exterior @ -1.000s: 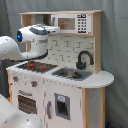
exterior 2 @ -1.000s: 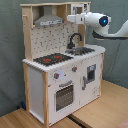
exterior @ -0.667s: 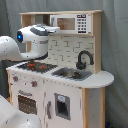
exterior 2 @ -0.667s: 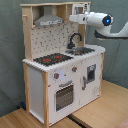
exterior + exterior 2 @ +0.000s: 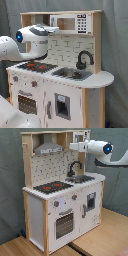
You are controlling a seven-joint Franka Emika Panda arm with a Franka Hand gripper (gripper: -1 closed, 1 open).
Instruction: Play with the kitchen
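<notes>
The kitchen (image 5: 102, 78) (image 5: 37, 213) is a white and light-wood toy unit. It has a black-red hob (image 5: 35, 65) (image 5: 52, 187), a black tap (image 5: 84, 59) (image 5: 75, 167) over a sink (image 5: 72, 74) (image 5: 82, 178), an oven door (image 5: 26, 104) (image 5: 63, 223) and a grey hood (image 5: 49, 148). A small microwave (image 5: 72, 23) (image 5: 80, 136) sits on the top shelf. My gripper (image 5: 55, 31) (image 5: 72, 146) hovers high above the counter, at the lower left of the microwave's door and beside the hood. In the first exterior view the arm hides the hood.
The kitchen stands on a wooden table (image 5: 102, 230) in front of a grey curtain (image 5: 117, 45). A small door with a grey panel (image 5: 62, 106) (image 5: 91, 202) sits under the sink. A white arm link (image 5: 15, 117) fills the first exterior view's lower left.
</notes>
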